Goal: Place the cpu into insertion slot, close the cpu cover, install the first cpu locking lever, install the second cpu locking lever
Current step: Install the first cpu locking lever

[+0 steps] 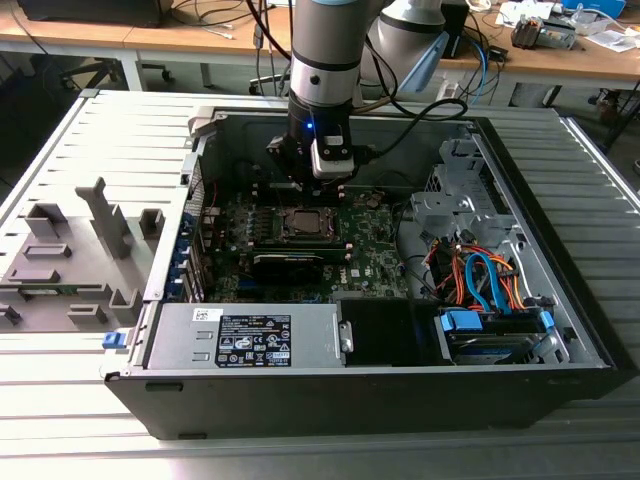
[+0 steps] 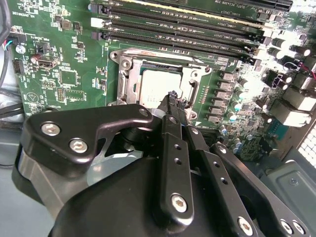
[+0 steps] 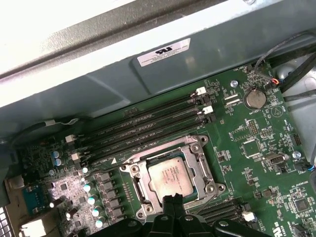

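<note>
In the exterior view the claw [image 1: 310, 185] hangs low inside the open case [image 1: 560, 250], the cpu [image 1: 303, 225] just beneath it; in the second wrist view its tips are pinched together and empty, probably for narrow pushing; in the first wrist view the cpu cover [image 3: 134, 178] lies flat around the seated cpu just ahead of the tips.

The arm [image 1: 323, 60] hangs vertical, its end effector [image 2: 174, 98] pinched closed.
</note>
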`<state>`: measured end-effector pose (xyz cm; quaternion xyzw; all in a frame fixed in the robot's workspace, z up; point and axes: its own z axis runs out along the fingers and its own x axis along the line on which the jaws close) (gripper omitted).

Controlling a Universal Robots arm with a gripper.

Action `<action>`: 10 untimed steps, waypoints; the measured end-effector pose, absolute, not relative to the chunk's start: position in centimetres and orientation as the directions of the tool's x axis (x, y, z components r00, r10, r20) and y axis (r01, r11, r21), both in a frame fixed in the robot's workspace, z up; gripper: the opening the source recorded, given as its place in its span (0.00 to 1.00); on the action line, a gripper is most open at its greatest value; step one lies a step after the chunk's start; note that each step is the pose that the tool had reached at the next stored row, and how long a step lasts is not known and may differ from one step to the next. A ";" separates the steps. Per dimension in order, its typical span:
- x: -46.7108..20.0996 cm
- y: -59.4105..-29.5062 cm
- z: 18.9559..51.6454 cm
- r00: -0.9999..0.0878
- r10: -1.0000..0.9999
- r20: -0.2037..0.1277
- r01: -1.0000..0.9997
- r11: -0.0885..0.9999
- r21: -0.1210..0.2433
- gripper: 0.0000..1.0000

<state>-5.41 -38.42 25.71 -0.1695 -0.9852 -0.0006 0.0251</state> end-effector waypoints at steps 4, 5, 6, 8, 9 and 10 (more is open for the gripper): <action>-5.4 -38.4 25.7 -0.942 0.331 0.050 0.331 0.944 -0.007 0.11; -5.4 -38.4 25.7 -0.943 0.330 0.050 0.330 0.944 -0.007 0.11; -5.4 -38.4 25.7 -0.943 0.329 0.050 0.329 0.944 -0.007 0.11; -5.4 -38.4 25.7 -0.944 0.326 0.050 0.326 0.945 -0.007 0.11; -5.4 -38.4 25.7 -0.944 0.326 0.050 0.326 0.945 -0.007 0.11; -5.4 -38.4 25.7 -0.944 0.325 0.050 0.325 0.946 -0.007 0.11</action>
